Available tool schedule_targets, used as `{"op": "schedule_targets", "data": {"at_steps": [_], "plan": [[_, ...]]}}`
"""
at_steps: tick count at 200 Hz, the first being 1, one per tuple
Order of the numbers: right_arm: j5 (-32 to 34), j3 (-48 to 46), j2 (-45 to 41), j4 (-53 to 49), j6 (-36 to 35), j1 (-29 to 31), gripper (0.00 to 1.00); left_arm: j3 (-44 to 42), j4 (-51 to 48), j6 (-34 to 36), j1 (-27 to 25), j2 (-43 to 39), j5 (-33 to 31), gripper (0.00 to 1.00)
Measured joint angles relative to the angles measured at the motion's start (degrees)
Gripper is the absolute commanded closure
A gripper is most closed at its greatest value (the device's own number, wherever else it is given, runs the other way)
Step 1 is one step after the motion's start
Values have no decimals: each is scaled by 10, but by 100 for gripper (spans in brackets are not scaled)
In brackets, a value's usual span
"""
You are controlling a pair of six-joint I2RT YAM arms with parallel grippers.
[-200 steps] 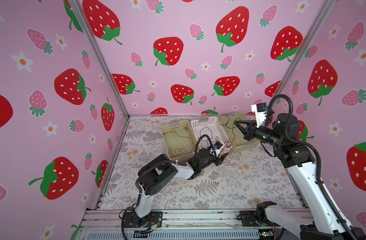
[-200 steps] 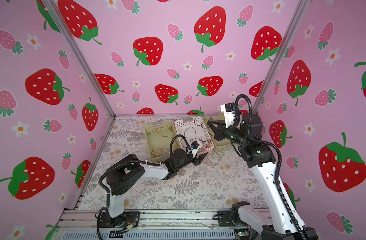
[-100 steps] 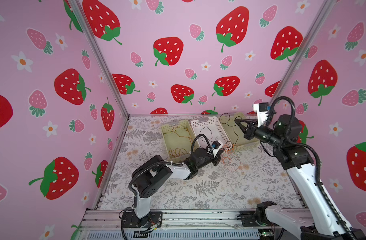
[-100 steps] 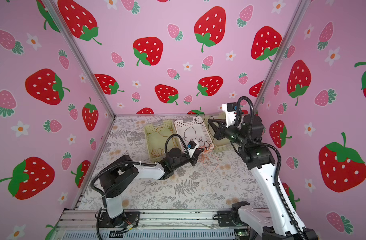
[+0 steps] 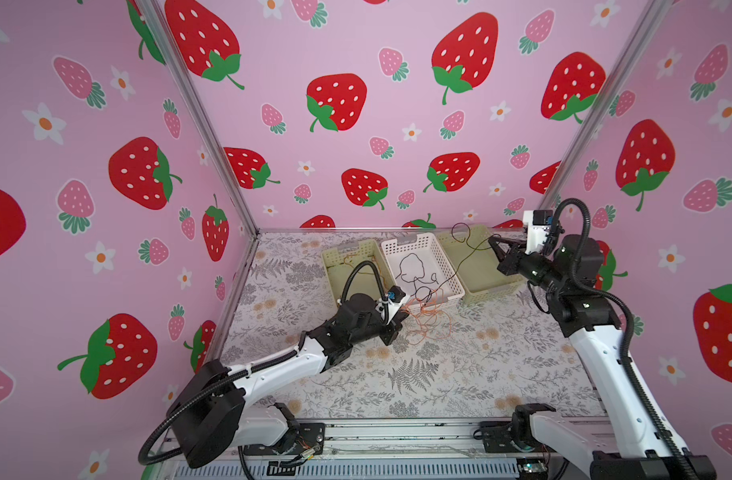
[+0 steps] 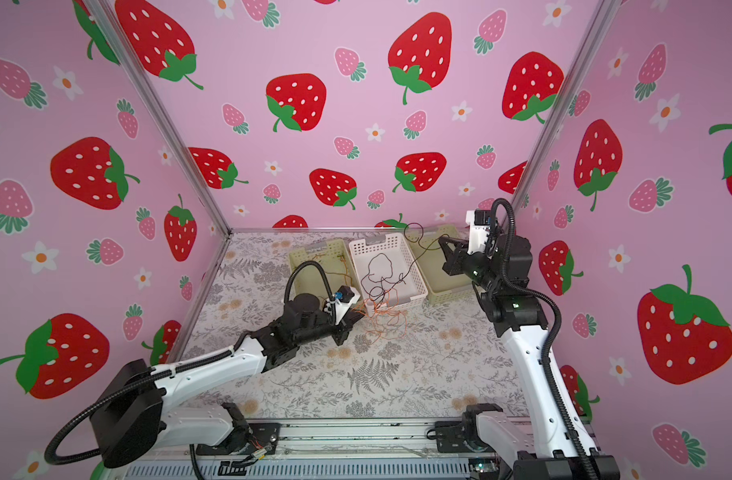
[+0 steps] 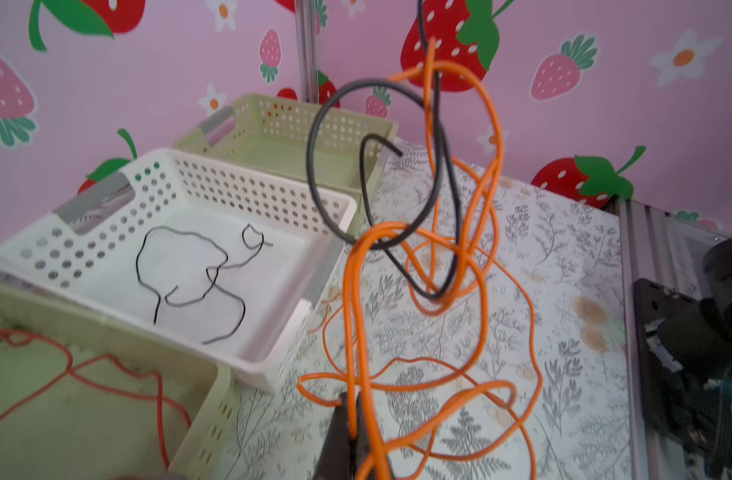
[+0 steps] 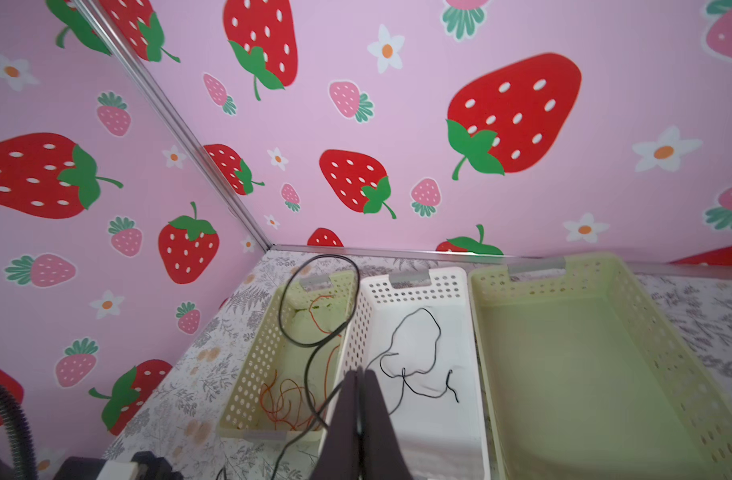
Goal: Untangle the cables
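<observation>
The thin orange wire (image 5: 429, 322) is hanging in a loose tangle over the bench (image 5: 418, 374), which is carrying a grey fern-print cover. The tangle is hanging just in front of the white perforated plastic basket (image 5: 449, 270). The left gripper (image 5: 402, 316) is holding part of that tangle up in the air. In the left wrist view its jaws are pressing together on a strand of the orange wire.

The thin black wire (image 5: 464, 258) is threading through the orange loops and running up across the white basket to the right gripper (image 5: 492, 242). That gripper is hanging raised over the pale green perforated basket on the right (image 5: 495, 286). Its jaws are pinching shut on the black wire, and a free loop is curling beyond them.

A second black strand (image 7: 137, 266) is lying flat inside the white basket; whether it is joining the held wire cannot be told. The thin brownish-orange wire (image 8: 287, 399) is lying coiled in the other pale green basket (image 5: 335, 259), left of the white one. The three baskets are standing close side by side at the back of the bench, near the pink strawberry-print wall (image 5: 356, 41)
</observation>
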Motion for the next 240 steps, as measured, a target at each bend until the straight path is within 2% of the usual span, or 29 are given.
{"op": "schedule_targets", "data": {"at_steps": [51,120,200,240], "plan": [[5,-88,0,18,4,-28,100,-47,-153,-11,51,-71,-51,100],[14,-147,0,31,-14,-101,100,-47,-271,-30,80,-97,-114,100],[17,-176,26,30,-58,-206,100,-47,-315,-38,107,-103,-154,100],[31,-177,45,27,-72,-231,100,-47,-327,-38,120,-101,-166,100]]}}
